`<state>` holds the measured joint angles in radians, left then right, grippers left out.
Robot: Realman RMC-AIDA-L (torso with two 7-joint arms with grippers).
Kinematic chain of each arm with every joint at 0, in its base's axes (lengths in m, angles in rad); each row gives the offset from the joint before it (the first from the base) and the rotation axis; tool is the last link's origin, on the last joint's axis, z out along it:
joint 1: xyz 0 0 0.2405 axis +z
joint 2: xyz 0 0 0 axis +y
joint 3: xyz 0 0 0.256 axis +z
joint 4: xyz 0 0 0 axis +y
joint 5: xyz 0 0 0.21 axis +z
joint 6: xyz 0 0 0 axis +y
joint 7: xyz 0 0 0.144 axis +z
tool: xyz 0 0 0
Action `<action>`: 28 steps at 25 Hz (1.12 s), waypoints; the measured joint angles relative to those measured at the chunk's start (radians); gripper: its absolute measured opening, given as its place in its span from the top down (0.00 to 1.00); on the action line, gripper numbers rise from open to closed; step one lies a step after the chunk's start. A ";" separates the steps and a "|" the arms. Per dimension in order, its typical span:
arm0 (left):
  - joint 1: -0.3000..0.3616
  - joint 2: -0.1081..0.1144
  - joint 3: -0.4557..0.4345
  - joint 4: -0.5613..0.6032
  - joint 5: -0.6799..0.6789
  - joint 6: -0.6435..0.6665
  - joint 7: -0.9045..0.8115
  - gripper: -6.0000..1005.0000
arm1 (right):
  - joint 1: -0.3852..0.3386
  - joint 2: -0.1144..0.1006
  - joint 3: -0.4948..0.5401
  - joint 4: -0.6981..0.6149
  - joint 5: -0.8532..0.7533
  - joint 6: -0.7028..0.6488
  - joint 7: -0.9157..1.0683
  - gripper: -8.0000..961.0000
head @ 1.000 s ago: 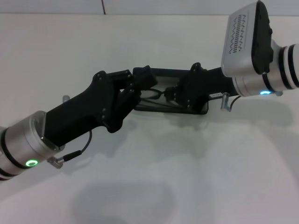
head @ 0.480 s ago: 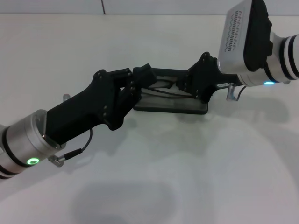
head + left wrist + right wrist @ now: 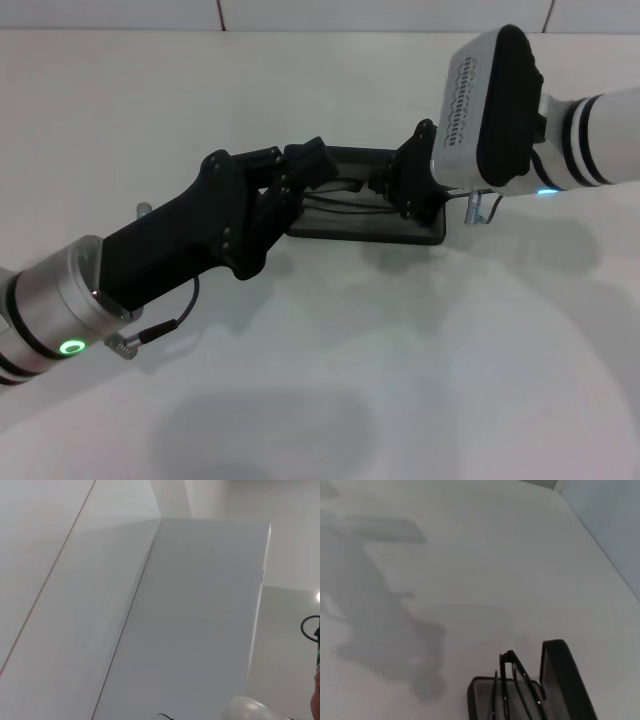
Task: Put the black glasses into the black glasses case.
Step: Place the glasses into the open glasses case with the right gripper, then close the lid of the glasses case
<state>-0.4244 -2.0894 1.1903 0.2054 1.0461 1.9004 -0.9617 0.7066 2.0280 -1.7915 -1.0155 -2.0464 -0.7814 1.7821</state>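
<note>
Both grippers' jaws over black glasses (image 3: 345,203) inside black glasses case (image 3: 365,228).

Even bright overhead light, soft grey arm shadows on the matte white table (image 3: 420,380), faint shadow beside the flat black glasses case (image 3: 365,222), no glare, right wrist view mildly soft.

Matt black glasses case (image 3: 365,225) with smooth grey lining, glossy thin-framed black glasses (image 3: 512,687) — wire-like, smooth matt white bench (image 3: 400,360), left gripper (image 3: 300,178) in matt black plastic — brushed metal wrist behind
</note>
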 joint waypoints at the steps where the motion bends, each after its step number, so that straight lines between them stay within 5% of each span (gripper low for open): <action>1: 0.001 0.000 0.000 0.000 0.000 0.000 0.000 0.95 | 0.000 0.000 -0.005 0.003 0.000 0.009 0.000 0.87; 28: 0.007 -0.001 0.002 -0.001 0.008 0.000 0.000 0.95 | -0.042 0.000 -0.021 -0.028 0.021 0.034 0.009 0.85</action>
<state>-0.4173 -2.0902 1.1923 0.2040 1.0544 1.9006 -0.9616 0.6646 2.0278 -1.8122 -1.0435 -2.0251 -0.7470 1.7910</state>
